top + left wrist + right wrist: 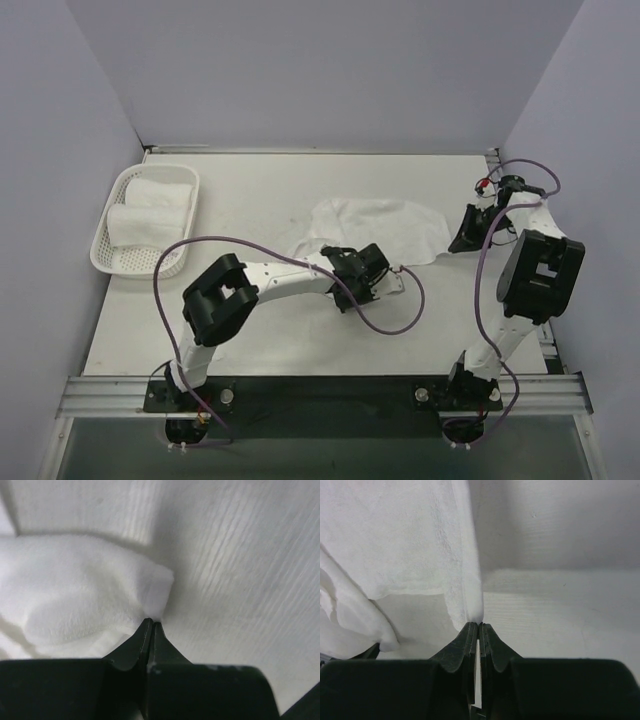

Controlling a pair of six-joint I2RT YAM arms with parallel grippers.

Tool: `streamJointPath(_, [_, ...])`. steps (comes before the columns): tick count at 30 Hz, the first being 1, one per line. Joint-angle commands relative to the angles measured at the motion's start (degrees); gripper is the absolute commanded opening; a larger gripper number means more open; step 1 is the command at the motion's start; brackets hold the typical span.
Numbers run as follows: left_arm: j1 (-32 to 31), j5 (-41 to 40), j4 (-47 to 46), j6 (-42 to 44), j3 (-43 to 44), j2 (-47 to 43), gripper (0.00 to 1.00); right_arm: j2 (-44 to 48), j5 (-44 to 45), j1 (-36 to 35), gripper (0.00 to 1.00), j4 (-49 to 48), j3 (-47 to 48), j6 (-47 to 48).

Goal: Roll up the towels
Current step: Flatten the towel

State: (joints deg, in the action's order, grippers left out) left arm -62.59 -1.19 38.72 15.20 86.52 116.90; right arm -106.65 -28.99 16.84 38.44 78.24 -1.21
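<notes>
A white towel (385, 228) lies crumpled in the middle of the table, stretched between both grippers. My left gripper (383, 283) is shut on the towel's near edge; in the left wrist view its tips (151, 623) pinch a corner of the towel (90, 590). My right gripper (462, 240) is shut on the towel's right edge; in the right wrist view its tips (478, 626) pinch a hanging edge of the towel (410, 545). Rolled white towels (145, 222) lie in a white basket (186, 255) at the left.
The basket stands near the left wall. Purple cables (400, 325) loop from both arms over the table. Grey walls enclose the table on three sides.
</notes>
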Motion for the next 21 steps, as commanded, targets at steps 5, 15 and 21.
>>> streamJointPath(5, [15.4, 7.6, 3.6, -0.6, -0.8, -18.5, 0.0, 6.5, -8.3, 8.6, 0.0, 6.3, 5.7, 1.9])
streamJointPath(15, [43.3, 13.4, 5.8, -1.9, 4.7, -24.4, 0.0, 7.2, -12.7, 18.1, 0.0, 10.6, 15.4, 2.0])
streamJointPath(21, [53.0, 13.0, 6.1, -2.9, 9.1, -23.9, 0.0, 7.6, -13.7, 20.5, 0.0, 11.3, 20.5, 1.3])
